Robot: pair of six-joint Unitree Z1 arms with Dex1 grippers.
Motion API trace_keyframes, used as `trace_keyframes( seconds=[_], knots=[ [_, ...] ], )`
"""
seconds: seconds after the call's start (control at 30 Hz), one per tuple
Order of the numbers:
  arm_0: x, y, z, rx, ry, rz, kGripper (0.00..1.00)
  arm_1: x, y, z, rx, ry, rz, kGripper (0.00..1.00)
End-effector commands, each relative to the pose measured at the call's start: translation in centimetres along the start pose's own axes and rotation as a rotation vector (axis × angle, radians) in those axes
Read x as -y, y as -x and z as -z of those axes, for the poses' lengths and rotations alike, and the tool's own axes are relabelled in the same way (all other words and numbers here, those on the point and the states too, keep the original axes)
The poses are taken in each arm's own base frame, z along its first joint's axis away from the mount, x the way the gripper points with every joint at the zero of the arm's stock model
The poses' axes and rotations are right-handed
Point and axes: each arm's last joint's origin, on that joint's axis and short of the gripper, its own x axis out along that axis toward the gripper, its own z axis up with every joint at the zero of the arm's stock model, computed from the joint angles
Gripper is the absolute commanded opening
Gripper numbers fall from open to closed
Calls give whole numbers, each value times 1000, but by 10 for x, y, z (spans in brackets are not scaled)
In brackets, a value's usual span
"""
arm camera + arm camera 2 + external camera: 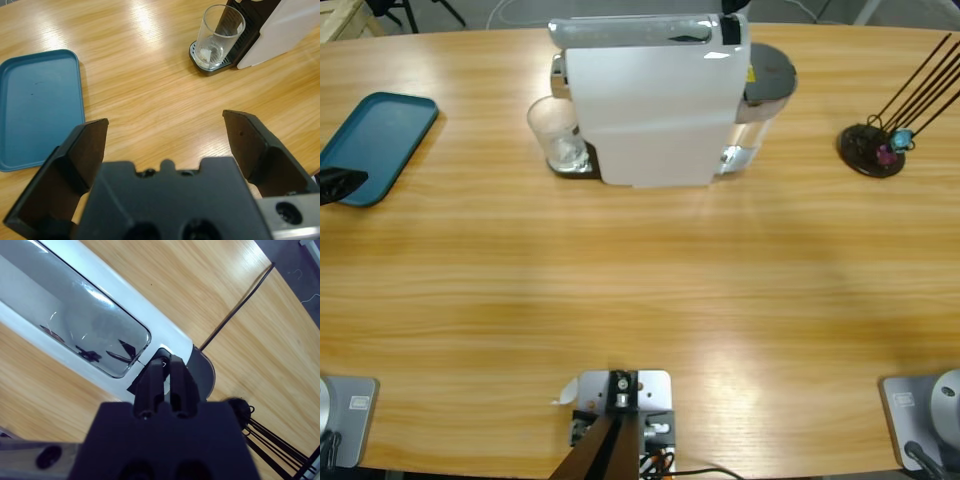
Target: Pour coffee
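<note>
Machine (655, 110), glass (557, 135), tray (378, 140) — one of each; left gripper (165, 132) spread wide, right gripper (167, 372) pinched closed at machine's top.

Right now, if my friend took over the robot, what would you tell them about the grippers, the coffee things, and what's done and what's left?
Left gripper: open, holding nothing, above the table near the blue tray, pointing toward the glass.
Right gripper: shut, tips down at the top of the white coffee machine, by the dark spot beside its shiny lid panel; whether it is touching, I cannot tell.
The glass stands on the machine's drip tray, with very little in it.
Done: glass in place. Left: the coffee has hardly come out, then the glass must be picked up.
</note>
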Motion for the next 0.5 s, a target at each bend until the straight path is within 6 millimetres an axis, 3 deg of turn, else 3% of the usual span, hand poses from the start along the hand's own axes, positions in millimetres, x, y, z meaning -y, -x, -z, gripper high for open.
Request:
trace_keyframes(
  seconds=[0.03, 0.33, 0.5],
  knots=[
    [-2, -1, 10, -6, 16, -12, 991, -8, -28, 2, -76, 6, -12, 0],
    [-2, -1, 10, -6, 16, -13, 991, -12, -46, 19, -103, -11, -21, 0],
    [-2, -1, 10, -7, 17, -13, 991, -12, -44, 24, -99, -19, -19, 0]
  ],
)
